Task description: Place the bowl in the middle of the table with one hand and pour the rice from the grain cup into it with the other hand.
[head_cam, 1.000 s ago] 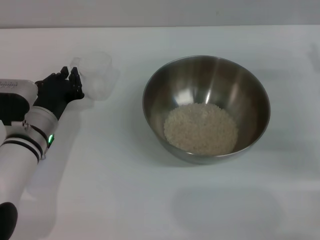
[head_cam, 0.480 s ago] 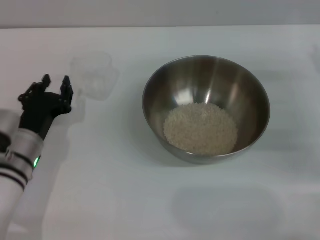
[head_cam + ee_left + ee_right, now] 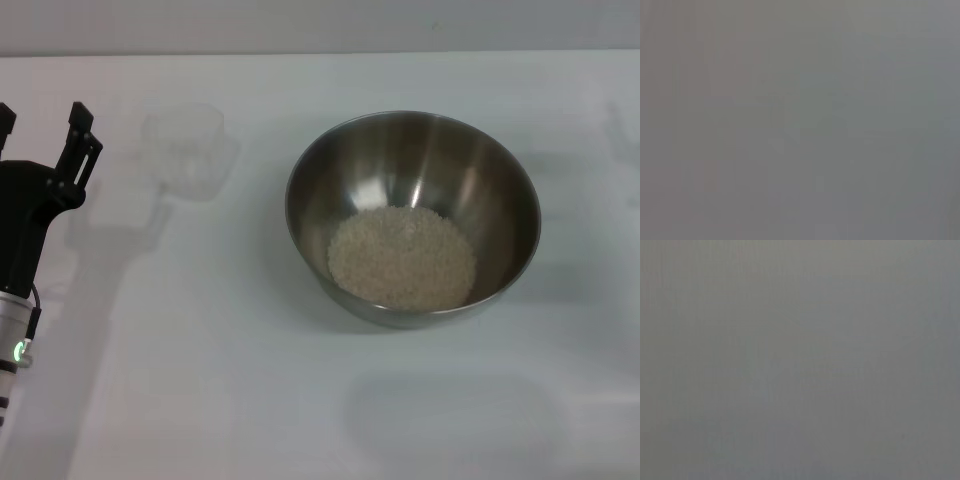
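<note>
Your left gripper (image 3: pixel 40 125) is at the far left edge of the head view, raised above the table (image 3: pixel 200 380). Its black body points away from the robot, the silver wrist trails back toward the bottom-left corner, and a green light glows on that wrist. Two fingers (image 3: pixel 80 125) stand spread with a clear gap between them, and nothing is in that gap.

The cup (image 3: pixel 185 150) stands upright on the table, just beside the gripper toward the middle and apart from it, no contact. It looks empty, though it is clear plastic on white, so you get little contrast.

The bowl (image 3: pixel 412 160) sits near the middle of the table, well apart from the cup and the gripper. The rice (image 3: pixel 402 257) lies as a flat heap in the bottom of the bowl, covering the floor of it, walls bare above.

Your right gripper is out of the head view. Both wrist views show only flat grey, nothing to read from them.
</note>
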You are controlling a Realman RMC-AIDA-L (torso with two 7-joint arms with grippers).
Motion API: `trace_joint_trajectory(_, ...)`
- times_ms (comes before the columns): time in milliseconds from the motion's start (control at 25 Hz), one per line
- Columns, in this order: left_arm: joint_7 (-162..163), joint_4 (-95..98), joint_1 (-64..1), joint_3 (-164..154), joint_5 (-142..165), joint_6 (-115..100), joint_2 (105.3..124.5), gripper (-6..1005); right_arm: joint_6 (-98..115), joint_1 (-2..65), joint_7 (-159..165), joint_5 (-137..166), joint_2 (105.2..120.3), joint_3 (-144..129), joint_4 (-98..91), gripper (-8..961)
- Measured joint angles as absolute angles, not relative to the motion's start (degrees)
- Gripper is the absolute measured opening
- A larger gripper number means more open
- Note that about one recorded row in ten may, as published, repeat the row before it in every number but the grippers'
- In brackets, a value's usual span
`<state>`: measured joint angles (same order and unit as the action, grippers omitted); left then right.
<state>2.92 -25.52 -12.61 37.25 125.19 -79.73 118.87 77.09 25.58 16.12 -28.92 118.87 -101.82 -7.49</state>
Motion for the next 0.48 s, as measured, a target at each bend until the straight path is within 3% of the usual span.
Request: trace_joint_trajectory(480,3.86,-24.39,-15.99,36.98,124.67,-84.48,119.09,871,74.5,25.8,13.43,-28.92,118.95,-102.68,-7.04,783)
